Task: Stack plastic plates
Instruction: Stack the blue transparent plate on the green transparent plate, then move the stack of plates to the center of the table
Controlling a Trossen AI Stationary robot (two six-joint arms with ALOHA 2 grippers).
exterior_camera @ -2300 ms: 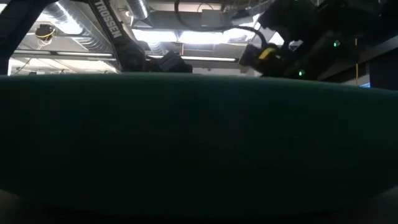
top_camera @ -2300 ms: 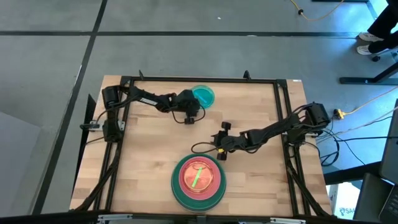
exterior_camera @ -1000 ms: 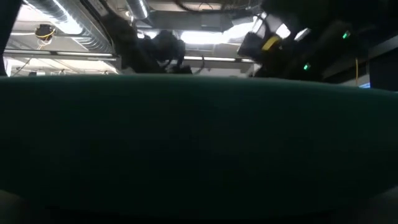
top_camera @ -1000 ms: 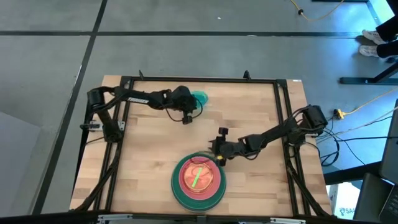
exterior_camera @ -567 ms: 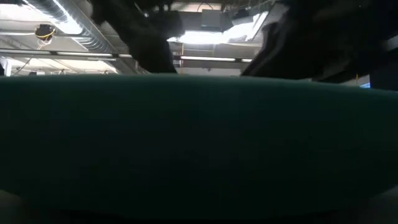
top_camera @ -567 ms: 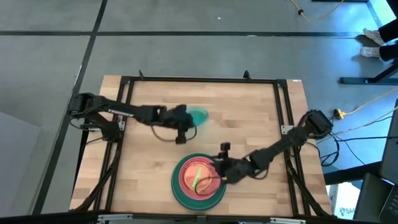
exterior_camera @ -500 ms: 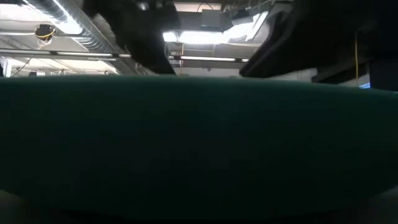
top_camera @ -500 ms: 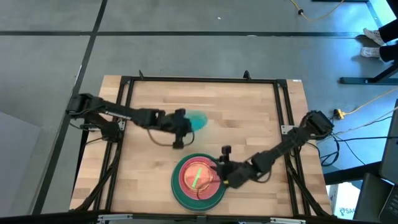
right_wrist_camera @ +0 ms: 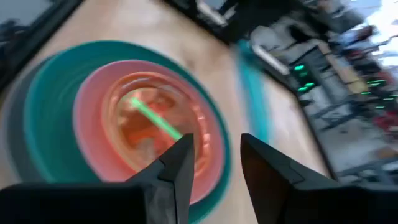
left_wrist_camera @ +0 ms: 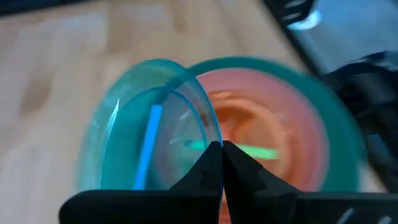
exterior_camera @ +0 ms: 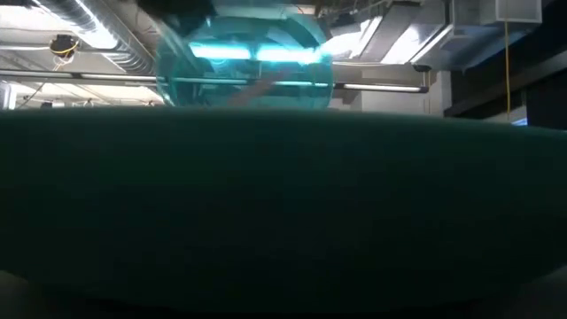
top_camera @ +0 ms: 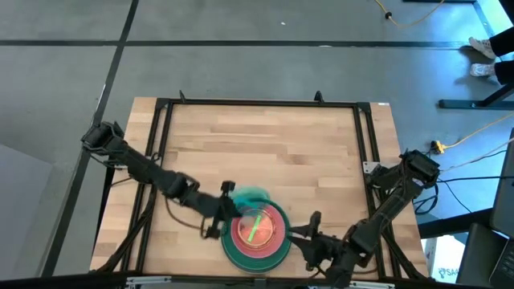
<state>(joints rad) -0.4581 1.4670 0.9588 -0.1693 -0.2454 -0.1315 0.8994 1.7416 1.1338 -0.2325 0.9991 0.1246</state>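
A stack of plates [top_camera: 257, 233] stands near the table's near edge: a large dark green plate [top_camera: 230, 250] at the bottom, a pale pink one [right_wrist_camera: 87, 124] on it, and small orange translucent ones [right_wrist_camera: 146, 130] with a lime green stripe on top. My left gripper [top_camera: 233, 205] is shut on a small teal translucent plate [top_camera: 254, 196] over the stack's far left rim. The teal plate also shows in the left wrist view [left_wrist_camera: 143, 143] and the low view [exterior_camera: 244, 62]. My right gripper [top_camera: 309, 241] is open and empty just right of the stack. My left gripper pinches the teal plate's rim [left_wrist_camera: 207, 138] between its two shut fingers, coming from the table's left and slanting down. The plate is lifted clear and tilted, above the stack's far left part.
The dark green plate's rim [exterior_camera: 283, 213] fills most of the low view. A black frame [top_camera: 257, 103] runs round the wooden table. Bare wood [top_camera: 273, 152] lies across the table's middle and far part.
My left gripper has carried the teal plate from the table's far middle toward the near edge, to above the stack's far left rim. My right gripper has gone from the stack's far right rim toward the near edge and now sits to the stack's right.
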